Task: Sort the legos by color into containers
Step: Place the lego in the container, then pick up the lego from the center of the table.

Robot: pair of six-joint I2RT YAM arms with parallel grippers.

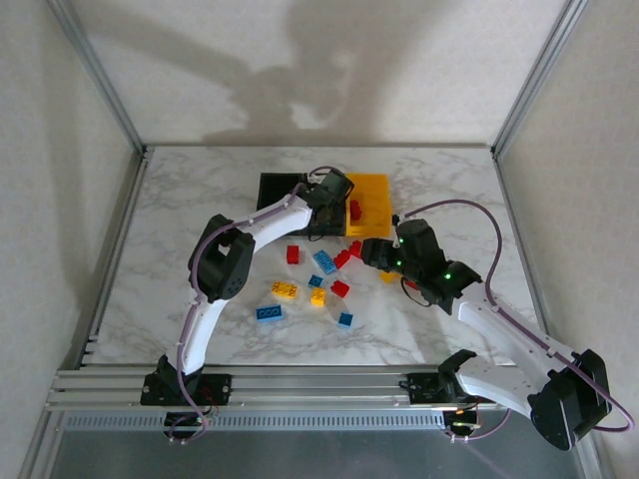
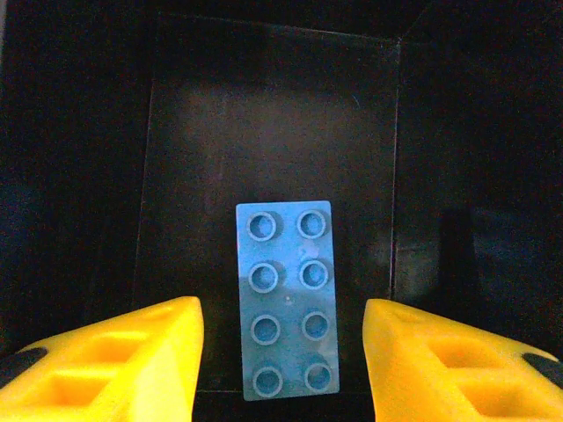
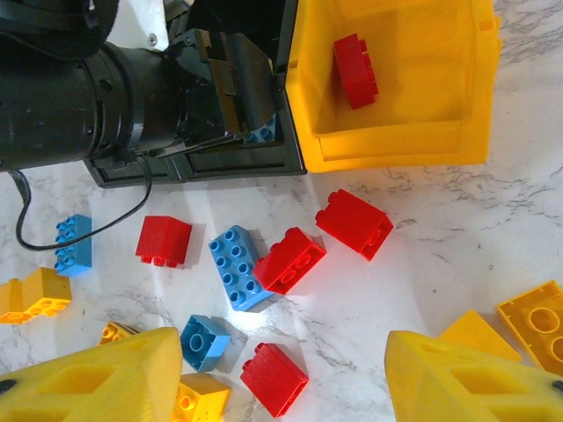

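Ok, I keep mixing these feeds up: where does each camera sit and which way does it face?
Top external: above and behind the bases, looking down on the table; both arms show.
Left wrist: on the left gripper, facing down into a black bin at a blue brick; its yellow fingers show below.
Right wrist: on the right gripper, looking down and ahead over loose bricks to the yellow bin; its fingers show below.
Shared by top and right wrist: the red brick in the yellow bin.

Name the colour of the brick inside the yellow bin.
Red; the brick in the yellow bin shows best in the right wrist view.
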